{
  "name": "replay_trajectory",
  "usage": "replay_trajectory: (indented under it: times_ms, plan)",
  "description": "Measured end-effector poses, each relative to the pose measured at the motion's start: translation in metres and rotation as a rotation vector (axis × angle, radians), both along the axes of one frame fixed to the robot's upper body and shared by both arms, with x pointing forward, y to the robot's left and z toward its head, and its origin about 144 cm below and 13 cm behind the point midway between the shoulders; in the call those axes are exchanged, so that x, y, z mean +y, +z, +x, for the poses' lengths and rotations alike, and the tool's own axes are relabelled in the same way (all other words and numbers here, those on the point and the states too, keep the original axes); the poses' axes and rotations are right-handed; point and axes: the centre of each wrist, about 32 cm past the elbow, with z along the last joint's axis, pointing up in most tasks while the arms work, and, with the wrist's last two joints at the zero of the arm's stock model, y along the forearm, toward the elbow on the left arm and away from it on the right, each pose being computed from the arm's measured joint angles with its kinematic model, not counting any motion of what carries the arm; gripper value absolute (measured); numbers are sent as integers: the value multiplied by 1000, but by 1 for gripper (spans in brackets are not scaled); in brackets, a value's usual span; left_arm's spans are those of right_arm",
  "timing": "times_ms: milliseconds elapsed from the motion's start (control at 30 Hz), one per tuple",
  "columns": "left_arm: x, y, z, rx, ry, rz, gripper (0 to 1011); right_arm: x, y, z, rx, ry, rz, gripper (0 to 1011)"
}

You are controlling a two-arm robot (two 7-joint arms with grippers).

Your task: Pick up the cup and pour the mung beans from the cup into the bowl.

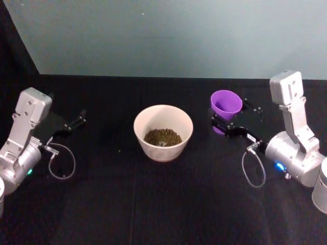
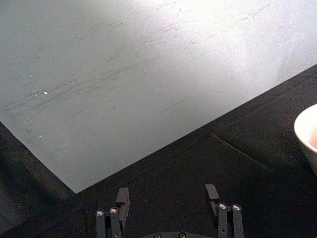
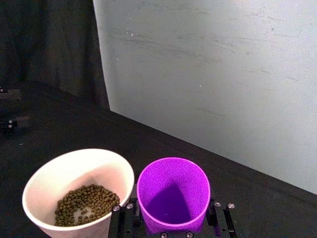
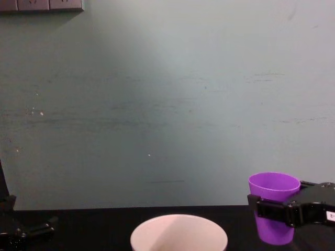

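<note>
Right hand (image 3: 171, 218) clamps the small bright purple tapered plastic cup (image 3: 173, 196), upright, just right of the wide pale pinkish-white round bowl (image 1: 163, 132) | progress: pour looks done, mung beans (image 1: 162, 137) in bowl, cup interior empty; setting cup down remains | left hand (image 2: 168, 208) idle, fingers apart, holding nothing, over black tabletop (image 1: 153, 204)

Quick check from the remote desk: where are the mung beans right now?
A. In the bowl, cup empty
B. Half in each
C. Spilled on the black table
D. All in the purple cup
A. The right wrist view shows the mung beans heaped in the bowl, while the cup, upright between the right gripper fingers, shows only its bare purple bottom.
</note>
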Motion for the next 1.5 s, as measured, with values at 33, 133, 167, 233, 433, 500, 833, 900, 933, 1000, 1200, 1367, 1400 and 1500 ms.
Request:
replay_trajectory:
  times_ms: [33,133,167,233,433,500,833,900,933,1000,1200,1367,1400,1500]
  plan:
    - [0,0,0,0,0,0,1000,0,-1,0,0,3,4,726]
    - [0,0,0,0,0,0,1000,-2,-11,1,1,16,35,726]
    - [0,0,0,0,0,0,1000,-2,-14,1,1,20,43,726]
    - [0,0,0,0,0,0,1000,-3,-22,2,-3,31,54,726]
    - [0,0,0,0,0,0,1000,-4,-38,4,0,54,56,726]
    - [0,0,0,0,0,0,1000,-5,-44,4,7,57,57,726]
    - [0,0,0,0,0,0,1000,-9,-56,0,22,62,70,726]
    - [0,0,0,0,0,0,1000,-9,-57,-1,25,62,78,744]
    - [0,0,0,0,0,0,1000,-9,-57,-1,26,62,81,764]
    - [0,0,0,0,0,0,1000,-9,-58,-2,28,62,92,807]
    - [0,0,0,0,0,0,1000,-10,-59,-3,31,61,109,959]
    - [0,0,0,0,0,0,1000,-9,-54,-7,13,58,112,1003]
    - [0,0,0,0,0,0,1000,-8,-53,-7,7,58,113,1003]
    - [0,0,0,0,0,0,1000,-5,-44,-12,-27,54,127,1003]
